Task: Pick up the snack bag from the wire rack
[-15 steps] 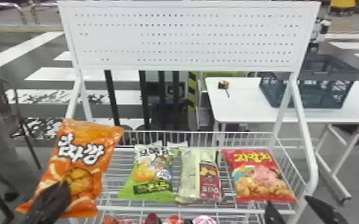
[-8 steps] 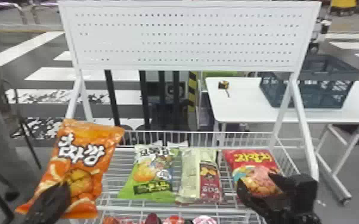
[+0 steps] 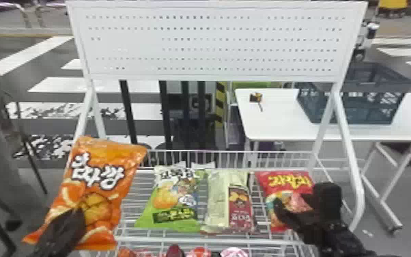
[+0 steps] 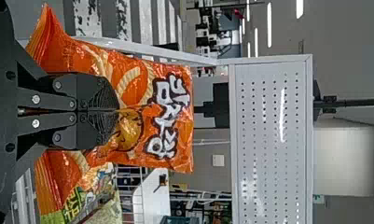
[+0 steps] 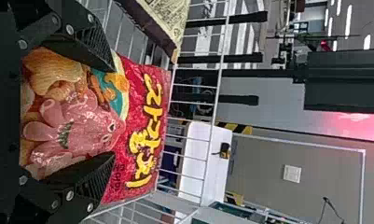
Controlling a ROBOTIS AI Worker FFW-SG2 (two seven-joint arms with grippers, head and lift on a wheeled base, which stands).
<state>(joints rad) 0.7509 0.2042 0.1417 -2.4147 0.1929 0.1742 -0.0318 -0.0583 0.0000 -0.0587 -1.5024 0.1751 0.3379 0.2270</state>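
the right gripper (image 3: 297, 200) is spread open at the red snack bag (image 3: 283, 181), which lies on the wire rack (image 3: 181, 239). the left gripper (image 3: 78, 215) is closed on the orange snack bag (image 3: 112, 157). between them lie a green bag (image 3: 167, 198) and a cream bag (image 3: 218, 198).

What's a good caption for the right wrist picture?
The open black right gripper straddles a shiny red snack bag with yellow letters on the white wire rack.
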